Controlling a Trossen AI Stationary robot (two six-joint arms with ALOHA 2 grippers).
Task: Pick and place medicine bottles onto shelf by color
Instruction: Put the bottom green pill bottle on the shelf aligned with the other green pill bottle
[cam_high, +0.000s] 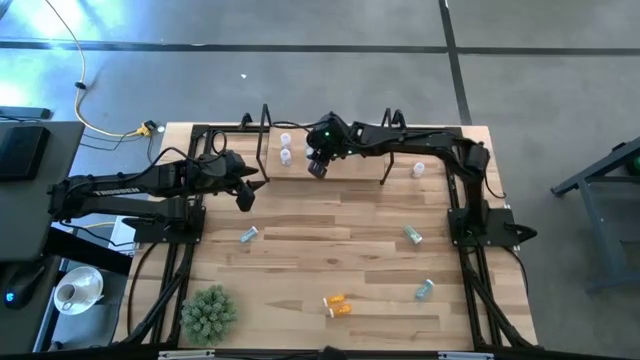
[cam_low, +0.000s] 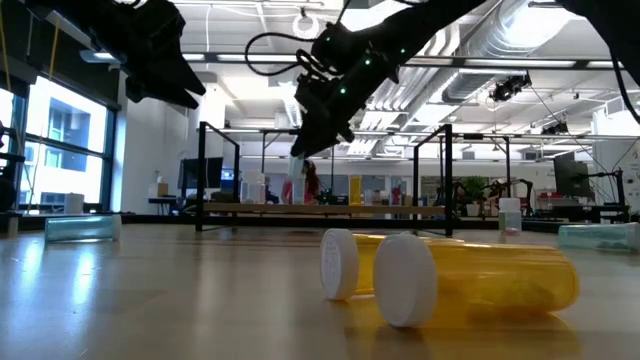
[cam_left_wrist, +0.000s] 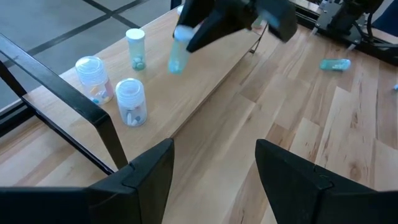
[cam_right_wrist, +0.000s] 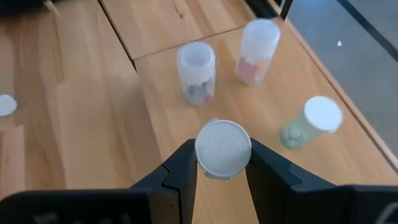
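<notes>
Nearest the low camera, two orange bottles (cam_low: 470, 280) lay on their sides, touching, near the counter's (cam_high: 330, 240) front edge. They looked like thin, light plastic cylinders: stiff enough for a firm pinch, smooth enough to slip or roll if nudged, and unlikely to break in a short fall. The ribbed white cap seemed the best place to take hold, with the body hanging below it.

That was how the right end effector (cam_right_wrist: 222, 163) held its load. Its fingers were closed on the white cap of a teal bottle (cam_left_wrist: 179, 53), which hung tilted between them above the shelf (cam_left_wrist: 217, 68) along the counter's far edge, near the shelf's left end. Whether the base touched the board I could not tell.

Just beside it, three pale bottles (cam_right_wrist: 196, 71) stood upright on the shelf, close enough that, in my judgement, a careless lowering could knock one over. One more whitish bottle (cam_high: 419, 169) stood near the shelf's right end.

The left end effector (cam_left_wrist: 214, 180) hovered with its fingers spread and empty near the counter's left edge, just in front of the shelf's left frame. Three teal bottles (cam_high: 248, 235) lay scattered on their sides across the middle of the counter, well apart from both arms.
</notes>
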